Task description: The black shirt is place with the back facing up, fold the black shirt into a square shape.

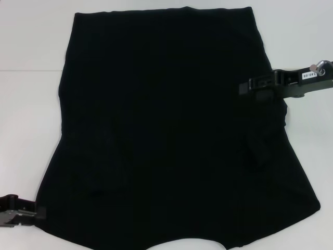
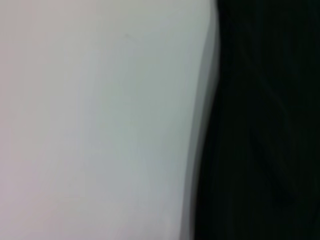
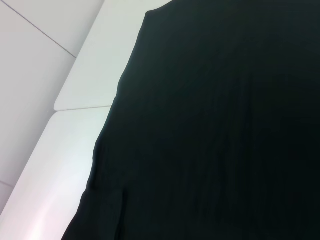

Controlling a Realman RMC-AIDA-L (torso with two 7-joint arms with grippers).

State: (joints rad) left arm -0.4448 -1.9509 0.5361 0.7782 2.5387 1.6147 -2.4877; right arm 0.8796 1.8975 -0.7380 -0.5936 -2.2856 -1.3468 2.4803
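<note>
White table [image 1: 31, 104], plain top, with a faint seam line running across it on the left side at about mid-depth; the right wrist view shows the same seam plus the table's rounded edge. Only thing lying directly on it is the black shirt [image 1: 166, 130], spread flat, plain side up, no lettering visible, covering most of the top and flaring wider toward the near edge. Bare table shows along both sides and at the far corners, and there's a small fold bunched up in the fabric on the right side.
</note>
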